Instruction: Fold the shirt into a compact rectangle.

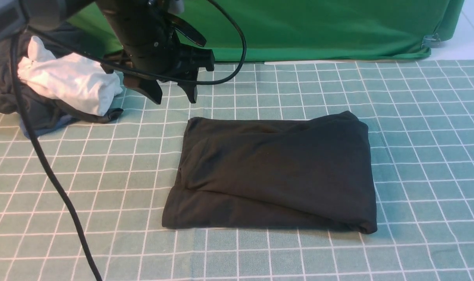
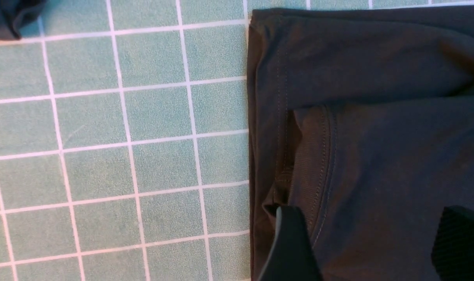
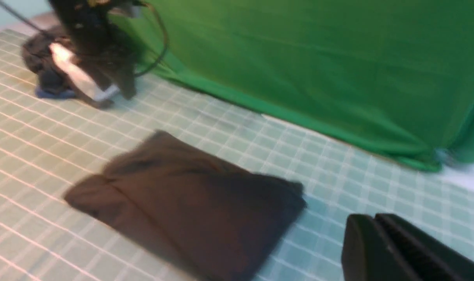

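Surface (image 1: 260,253): green, ruled with a white grid. Lying on it, seen from the front: one black shirt (image 1: 276,168), folded over itself, wrinkled, at centre; one heap of clothes (image 1: 69,78), white, dark grey and blue, crumpled, towards ten o'clock from the shirt, the two items apart.

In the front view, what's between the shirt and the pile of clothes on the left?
Between the shirt and the clothes pile, the front view shows bare gridded mat, with the open left gripper hovering near that stretch.
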### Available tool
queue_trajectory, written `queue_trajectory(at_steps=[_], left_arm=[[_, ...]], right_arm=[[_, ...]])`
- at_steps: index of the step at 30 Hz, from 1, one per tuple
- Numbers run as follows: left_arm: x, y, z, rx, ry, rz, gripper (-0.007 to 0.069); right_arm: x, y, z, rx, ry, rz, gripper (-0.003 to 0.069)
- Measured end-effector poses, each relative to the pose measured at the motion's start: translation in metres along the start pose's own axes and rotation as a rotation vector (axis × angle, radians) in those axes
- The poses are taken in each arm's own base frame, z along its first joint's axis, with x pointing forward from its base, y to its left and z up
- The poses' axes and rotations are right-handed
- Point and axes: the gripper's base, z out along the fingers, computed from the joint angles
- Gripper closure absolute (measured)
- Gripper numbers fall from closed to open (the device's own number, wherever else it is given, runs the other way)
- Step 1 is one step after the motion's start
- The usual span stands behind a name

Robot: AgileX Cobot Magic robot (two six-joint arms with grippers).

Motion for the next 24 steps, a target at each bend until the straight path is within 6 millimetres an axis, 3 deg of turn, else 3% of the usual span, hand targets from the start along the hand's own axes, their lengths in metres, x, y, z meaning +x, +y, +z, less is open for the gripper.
queue_trajectory(at_steps=[2,6,9,14,24], left_arm=[[0.000,0.000,0.000,0.000,0.000,0.000,0.0190],[0.000,0.000,0.000,0.000,0.000,0.001,0.0190],[0.000,0.000,0.000,0.000,0.000,0.001,0.0190],[0.000,0.000,0.000,0.000,0.000,0.001,0.0188],[-0.003,-0.001,0.000,0.009,-0.031,0.000,0.0188]], right_arm=[[0.033,0.007,0.020,-0.050,-0.063,0.019,0.0635],[0.072,0.015,0.059,-0.086,-0.153,0.027,0.0632],[0.091,0.015,0.077,-0.071,-0.199,0.027,0.0631],[0.104,0.015,0.086,-0.059,-0.223,0.023,0.0616],[0.105,0.015,0.087,-0.061,-0.219,0.028,0.0591]])
